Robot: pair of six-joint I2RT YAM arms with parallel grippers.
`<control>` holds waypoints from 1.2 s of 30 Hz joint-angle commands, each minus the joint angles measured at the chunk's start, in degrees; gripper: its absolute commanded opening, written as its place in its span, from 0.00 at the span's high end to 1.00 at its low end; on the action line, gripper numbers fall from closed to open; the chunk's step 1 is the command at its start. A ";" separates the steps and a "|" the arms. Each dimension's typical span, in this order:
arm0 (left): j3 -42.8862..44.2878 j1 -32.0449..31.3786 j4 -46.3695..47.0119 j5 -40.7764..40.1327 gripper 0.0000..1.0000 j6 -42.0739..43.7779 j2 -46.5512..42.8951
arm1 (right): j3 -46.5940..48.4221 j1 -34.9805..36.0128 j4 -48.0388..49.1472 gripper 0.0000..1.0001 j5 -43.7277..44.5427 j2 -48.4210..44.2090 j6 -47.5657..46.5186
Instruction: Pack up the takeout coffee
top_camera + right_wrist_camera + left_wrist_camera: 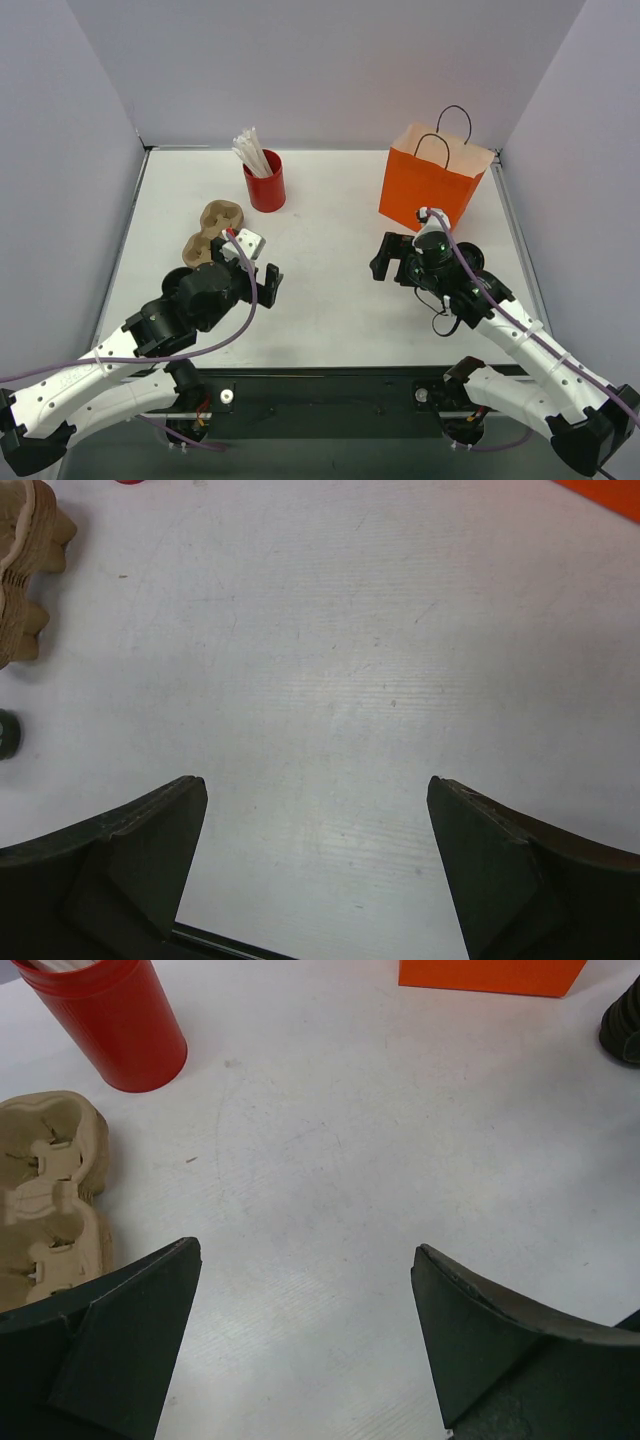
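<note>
A small dark cup shows in part at the edge of each wrist view. An orange paper bag (430, 185) with black handles stands upright at the back right. A brown moulded cup carrier (210, 235) lies at the left and is empty. My left gripper (262, 285) is open and empty, well above bare table just right of the carrier (50, 1190). My right gripper (390, 258) is open and empty, in front of the bag, facing left over bare table.
A red cup (265, 182) of white sticks stands at the back, behind the carrier; it also shows in the left wrist view (110, 1020). The bag's lower edge shows there too (490, 975). Grey walls enclose the table on three sides.
</note>
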 commanded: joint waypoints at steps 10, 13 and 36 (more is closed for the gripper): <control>5.14 0.09 -9.29 -22.06 0.10 -11.38 0.66 | 0.06 -0.09 -0.11 0.00 1.34 -4.04 0.43; 10.41 1.32 -23.52 -30.17 0.18 -21.93 3.39 | -1.08 -0.09 -0.11 0.02 -0.50 -5.62 -0.89; 6.82 30.50 -25.23 -9.63 0.43 -21.08 17.72 | -3.46 0.09 1.39 0.29 -16.59 -7.47 -9.68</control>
